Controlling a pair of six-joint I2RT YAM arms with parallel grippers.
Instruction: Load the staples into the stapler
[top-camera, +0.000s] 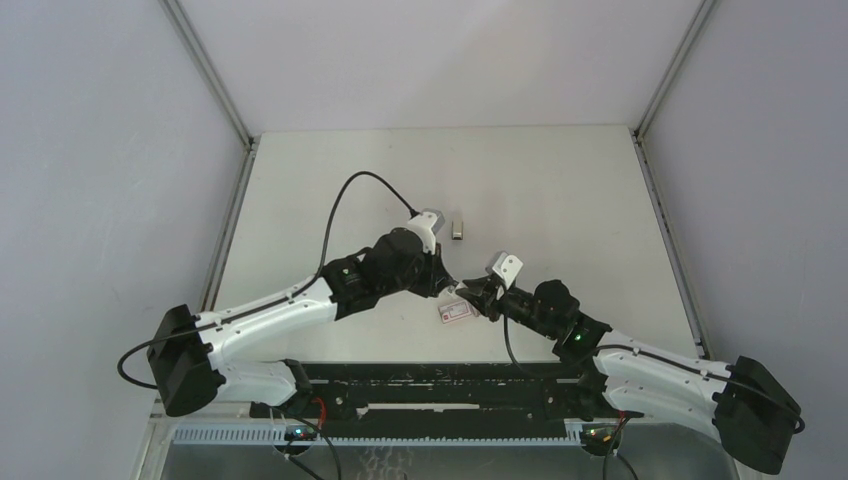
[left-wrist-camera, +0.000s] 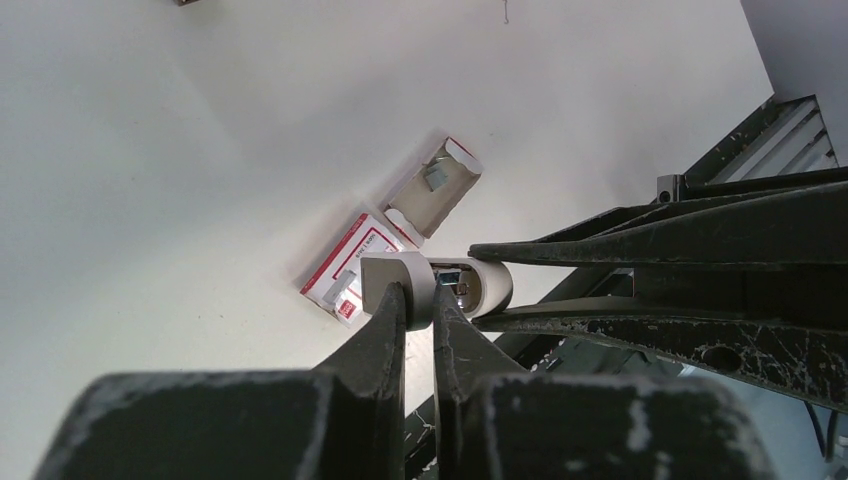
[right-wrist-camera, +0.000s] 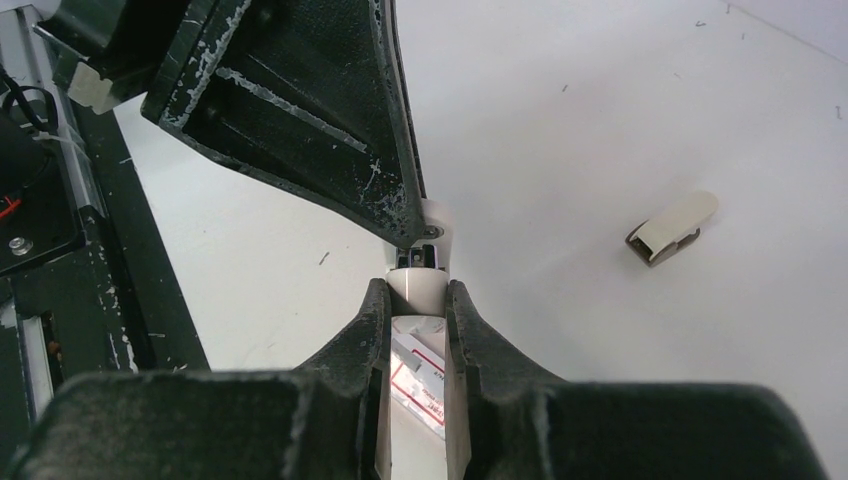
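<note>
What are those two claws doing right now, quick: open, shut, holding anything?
Left gripper: closed, gripping one end of the stapler.
Right gripper: closed, gripping the other end of the same stapler.

You overlook the counter (top-camera: 550, 180) from above and behind, while both close, opposed wrist views share the stapler (left-wrist-camera: 490, 285) and red-and-white box (left-wrist-camera: 340, 272).

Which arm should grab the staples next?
Probably left. The left fingers and right fingers both pinch the stapler, so one must let go. The staples lie in the open tray just beyond the left fingers, plainly in that camera's view; the right could hold the stapler steady.
</note>
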